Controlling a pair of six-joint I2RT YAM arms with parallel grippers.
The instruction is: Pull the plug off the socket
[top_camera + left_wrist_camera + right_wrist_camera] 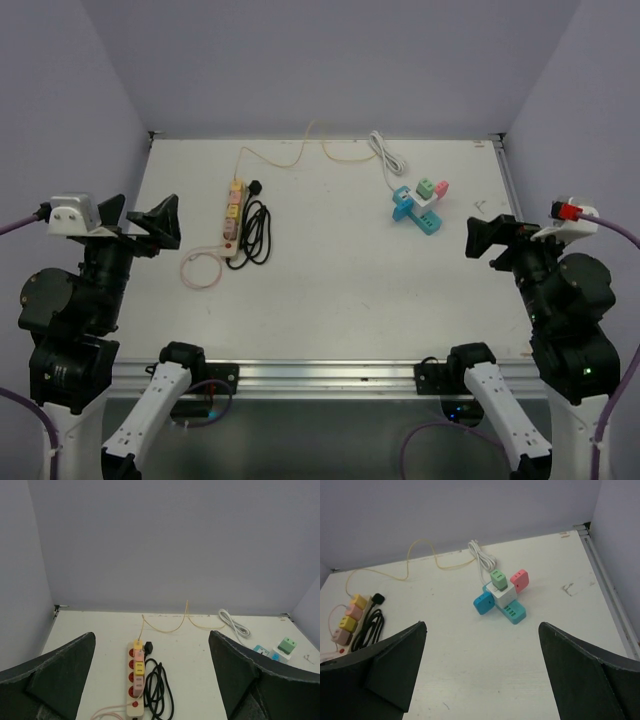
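A cream power strip (233, 222) (134, 686) lies left of centre with yellow and pink plugs (139, 668) in its sockets. A black plug (148, 646) and its coiled cable (258, 232) rest beside it. To the right sits a white cube socket (424, 205) (502, 594) carrying a green plug (498, 578), a pink plug (519, 580) and a blue plug (483, 603) on a teal base (512, 612). My left gripper (140, 228) (151, 634) hangs open over the left edge. My right gripper (490, 238) (482, 625) hangs open at the right edge. Neither touches anything.
A thin yellow cable (300, 150) loops along the back from the strip. A bundled white cable (388, 160) runs from the cube to the back wall. A pink cable loop (200, 268) lies at the strip's near end. Purple walls enclose the table.
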